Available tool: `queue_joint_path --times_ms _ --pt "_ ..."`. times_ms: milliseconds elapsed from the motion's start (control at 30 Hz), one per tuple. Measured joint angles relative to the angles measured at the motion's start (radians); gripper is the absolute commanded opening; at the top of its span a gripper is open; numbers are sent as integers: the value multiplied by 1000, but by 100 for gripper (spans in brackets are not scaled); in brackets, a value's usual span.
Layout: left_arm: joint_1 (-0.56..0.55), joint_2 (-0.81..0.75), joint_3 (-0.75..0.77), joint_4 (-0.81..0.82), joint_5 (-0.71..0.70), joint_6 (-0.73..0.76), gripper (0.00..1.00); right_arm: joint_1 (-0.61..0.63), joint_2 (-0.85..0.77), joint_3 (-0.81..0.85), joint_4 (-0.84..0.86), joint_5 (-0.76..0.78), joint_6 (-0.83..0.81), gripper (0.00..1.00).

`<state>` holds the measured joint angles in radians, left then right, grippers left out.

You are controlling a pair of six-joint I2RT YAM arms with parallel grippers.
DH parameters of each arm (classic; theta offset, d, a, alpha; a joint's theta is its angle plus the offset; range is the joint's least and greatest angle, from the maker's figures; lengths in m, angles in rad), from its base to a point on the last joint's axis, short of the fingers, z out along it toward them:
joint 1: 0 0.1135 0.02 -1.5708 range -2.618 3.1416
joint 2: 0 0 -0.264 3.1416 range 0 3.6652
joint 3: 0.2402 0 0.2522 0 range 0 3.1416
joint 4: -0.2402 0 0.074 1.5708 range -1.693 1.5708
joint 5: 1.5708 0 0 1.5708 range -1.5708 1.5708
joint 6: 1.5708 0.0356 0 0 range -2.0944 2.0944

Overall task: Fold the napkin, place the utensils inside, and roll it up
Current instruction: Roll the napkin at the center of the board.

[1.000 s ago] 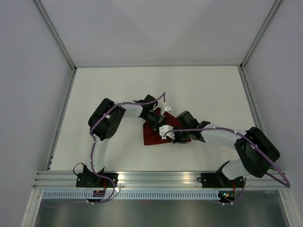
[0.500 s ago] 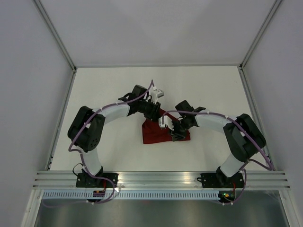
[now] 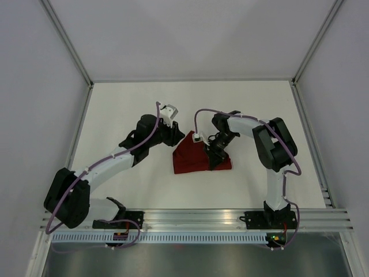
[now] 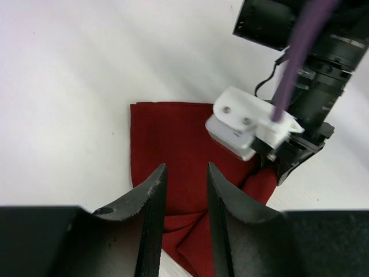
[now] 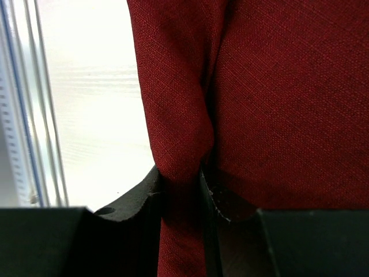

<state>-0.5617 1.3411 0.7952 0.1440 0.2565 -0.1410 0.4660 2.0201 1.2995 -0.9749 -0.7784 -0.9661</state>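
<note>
The maroon napkin (image 3: 189, 159) lies folded in a rumpled patch at the middle of the white table. My right gripper (image 3: 214, 153) is at its right part, shut on a raised fold of the cloth; the right wrist view shows the fold (image 5: 173, 115) pinched between the fingers, gripper (image 5: 180, 180). My left gripper (image 3: 177, 136) is open and empty, just off the napkin's far left corner. In the left wrist view it (image 4: 185, 176) hovers over the napkin (image 4: 167, 138), with the right gripper (image 4: 282, 153) on the cloth's right. No fork shows in any view.
An aluminium rail (image 3: 196, 214) runs along the near table edge, with both arm bases on it. It also shows in the right wrist view (image 5: 23, 115). White walls and frame posts (image 3: 75, 57) enclose the table on three sides.
My left gripper has pulled back from the napkin's middle to its far left corner and now stands open. My right gripper has barely moved, still on the cloth.
</note>
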Motion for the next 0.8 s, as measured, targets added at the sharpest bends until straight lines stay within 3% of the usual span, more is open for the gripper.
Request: queue_joint_path --times_ms 133,300,467,800 --pt "-89 -84 -92 56 -90 33 41 -19 98 95 -123 -49 -8 29" --pt "-321 -116 -189 105 -246 172 43 -28 175 155 -225 -90 -6 29" --pt "-489 -34 -196 142 -369 309 43 -29 230 196 -303 -107 -3 29" --pt "-615 219 -132 156 -450 465 45 -41 283 243 -364 -122 12 29"
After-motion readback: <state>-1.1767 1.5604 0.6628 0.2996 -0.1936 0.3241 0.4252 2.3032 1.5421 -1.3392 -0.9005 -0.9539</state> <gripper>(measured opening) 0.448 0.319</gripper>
